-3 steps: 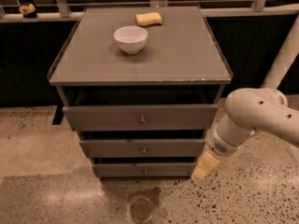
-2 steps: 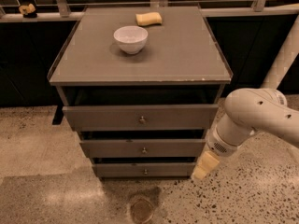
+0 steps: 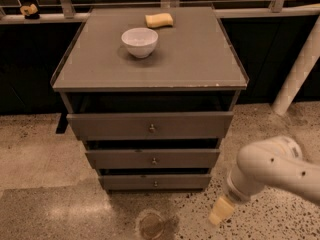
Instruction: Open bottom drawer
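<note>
The bottom drawer (image 3: 175,182) is found low in the view, at about 6 o'clock from the centre, as the lowest of three fronts under the bench (image 3: 195,59). Its small knob (image 3: 155,184) is set at the middle of the front. Above it the middle drawer (image 3: 125,159) and the top drawer (image 3: 110,126) are stacked, each parted from the next by a dark gap. The gripper (image 3: 221,211) is held off the drawer at about 4 o'clock from the knob, near the front's right end but apart from it, and is pointed down towards the floor (image 3: 40,159) at the end of the white arm (image 3: 270,166). Whether the gripper is open or closed cannot be told. On the bench a white bowl (image 3: 140,41) is placed, with a yellow sponge (image 3: 159,20) at 1 o'clock from it, the two apart. A round mark (image 3: 151,225) is seen on the floor at 6 o'clock from the knob, left of the gripper. A white post (image 3: 300,69) is leaned at 3 o'clock from the bench.
</note>
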